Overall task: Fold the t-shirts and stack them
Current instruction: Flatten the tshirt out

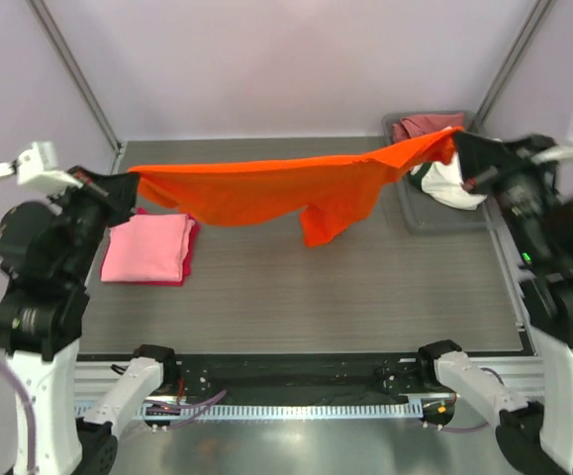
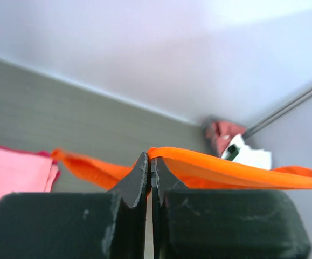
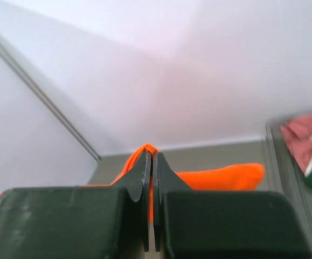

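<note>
Stretching an orange t-shirt between two clenched grippers

Hanging in the air above the table (image 1: 316, 297), the orange t-shirt (image 1: 266, 193) spans almost the whole width of the workspace. The left gripper (image 1: 128, 188) is clamped on its left end and the right gripper (image 1: 461, 146) on its right end. In each wrist view the jaws are pressed together with a thin fold of orange cloth pinched at the tips. The top edge is pulled fairly taut, slightly higher on the right, while the body sags and one sleeve droops near the middle. On the table's left side lies a folded pink t-shirt (image 1: 147, 247) on top of a magenta t-shirt (image 1: 192, 237). At the right rear a grey tray (image 1: 434, 220) holds a crumpled rose-red t-shirt (image 1: 420, 126) and a white t-shirt (image 1: 449, 186) with a dark green collar
</note>
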Available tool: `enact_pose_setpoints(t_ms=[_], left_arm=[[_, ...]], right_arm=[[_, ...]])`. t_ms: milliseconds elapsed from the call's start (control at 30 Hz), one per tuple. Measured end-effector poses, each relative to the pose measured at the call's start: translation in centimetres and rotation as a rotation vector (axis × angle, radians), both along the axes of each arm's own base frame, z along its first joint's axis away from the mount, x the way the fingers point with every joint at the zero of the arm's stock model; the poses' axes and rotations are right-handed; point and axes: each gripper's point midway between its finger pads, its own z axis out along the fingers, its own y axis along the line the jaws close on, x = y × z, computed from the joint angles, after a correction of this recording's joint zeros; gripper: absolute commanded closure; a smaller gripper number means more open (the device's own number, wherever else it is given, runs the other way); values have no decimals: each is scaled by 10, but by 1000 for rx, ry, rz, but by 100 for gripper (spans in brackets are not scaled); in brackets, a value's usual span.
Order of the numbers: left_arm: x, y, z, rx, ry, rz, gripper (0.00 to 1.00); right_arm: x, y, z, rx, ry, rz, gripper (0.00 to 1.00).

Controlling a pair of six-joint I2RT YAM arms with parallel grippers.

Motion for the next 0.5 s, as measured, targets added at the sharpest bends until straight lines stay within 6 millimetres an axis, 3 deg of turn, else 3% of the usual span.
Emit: enact_pose_setpoints(t_ms=[167, 267, 367, 433, 500], left_arm=[[-67, 11, 59, -20, -219, 7, 100], [-94, 15, 80, -33, -301, 6, 100], [-97, 15, 84, -38, -309, 2, 100], [-84, 10, 76, -40, -266, -11, 100], [-56, 2, 59, -41, -183, -30, 100]], right_arm=[[-100, -21, 58, 43, -243, 21, 99], [-133, -29, 84, 56, -336, 23, 99], [-141, -31, 91, 61, -353, 20, 99], [-134, -31, 87, 56, -329, 10, 99], [-115, -29, 80, 49, -285, -4, 99]])
